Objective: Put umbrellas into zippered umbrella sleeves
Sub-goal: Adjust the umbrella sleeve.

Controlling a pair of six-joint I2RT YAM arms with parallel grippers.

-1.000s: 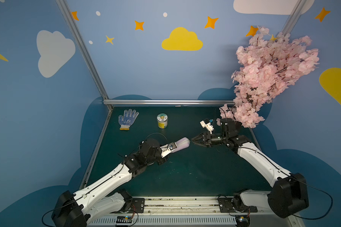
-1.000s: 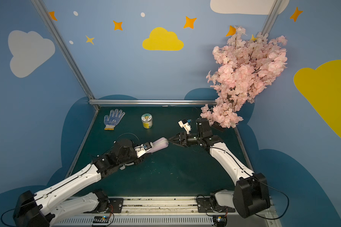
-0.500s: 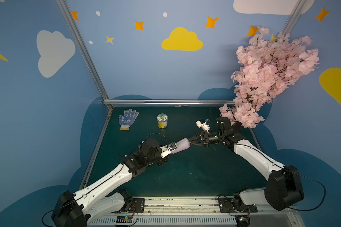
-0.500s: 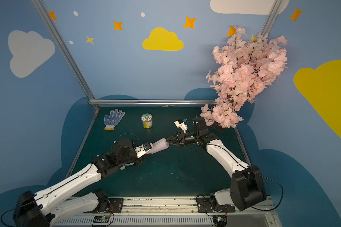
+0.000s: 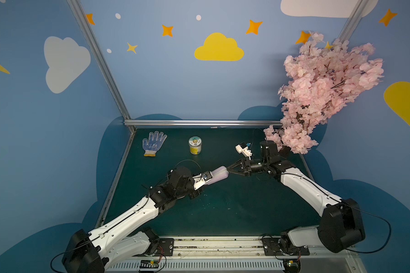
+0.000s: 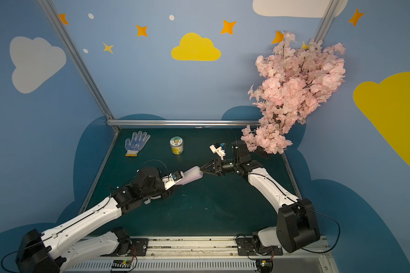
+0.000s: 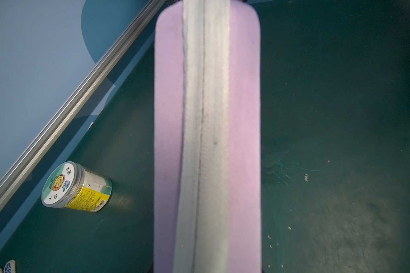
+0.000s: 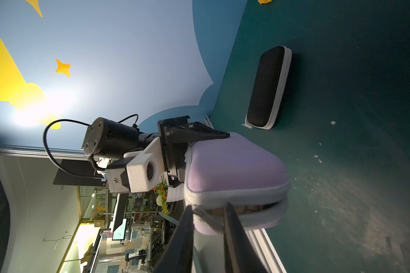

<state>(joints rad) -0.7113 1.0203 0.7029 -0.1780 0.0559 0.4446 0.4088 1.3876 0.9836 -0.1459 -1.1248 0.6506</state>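
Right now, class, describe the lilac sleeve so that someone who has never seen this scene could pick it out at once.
Look at the dark green table, above its middle. There the left gripper clamps the lilac sleeve, an oblong, round-cornered case with a pale grey zip band. The black sleeve, its only lookalike, lies flat on the table, ungripped.

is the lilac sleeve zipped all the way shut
Not fully: the lilac sleeve is closed along its length in the left wrist view, but its end gapes open at the right gripper.
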